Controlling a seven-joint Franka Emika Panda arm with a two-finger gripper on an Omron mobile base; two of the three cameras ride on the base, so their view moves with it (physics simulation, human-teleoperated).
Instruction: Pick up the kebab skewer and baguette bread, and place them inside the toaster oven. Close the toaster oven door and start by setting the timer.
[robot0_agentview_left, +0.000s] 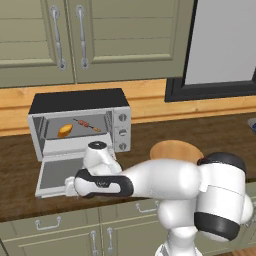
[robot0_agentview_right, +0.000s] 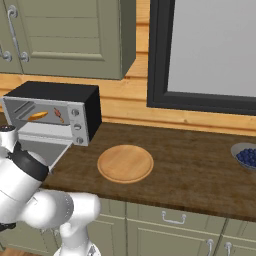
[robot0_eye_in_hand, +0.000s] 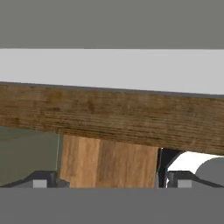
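Observation:
The toaster oven (robot0_agentview_left: 80, 101) (robot0_agentview_right: 55, 92) stands at the left of the counter, and its door (robot0_agentview_left: 59, 173) (robot0_agentview_right: 44, 149) lies dropped open and flat. Inside, on the grey floor, the golden baguette bread (robot0_agentview_left: 65, 131) (robot0_agentview_right: 37, 116) lies at the left. The kebab skewer (robot0_agentview_left: 88, 125) (robot0_agentview_right: 58, 114) lies at an angle to its right. My arm reaches low to the door's front edge. In the hand view my gripper (robot0_eye_in_hand: 111, 181) is open and holds nothing. It faces the counter's wooden front edge (robot0_eye_in_hand: 112, 116), with the door's pale panel (robot0_eye_in_hand: 112, 70) just above.
A column of round knobs (robot0_agentview_left: 122, 132) (robot0_agentview_right: 76, 126) runs down the oven's right side. A round wooden plate (robot0_agentview_left: 175, 150) (robot0_agentview_right: 125, 163) lies on the counter right of the oven. A bowl of blueberries (robot0_agentview_right: 246, 156) sits far right. Cabinets hang above.

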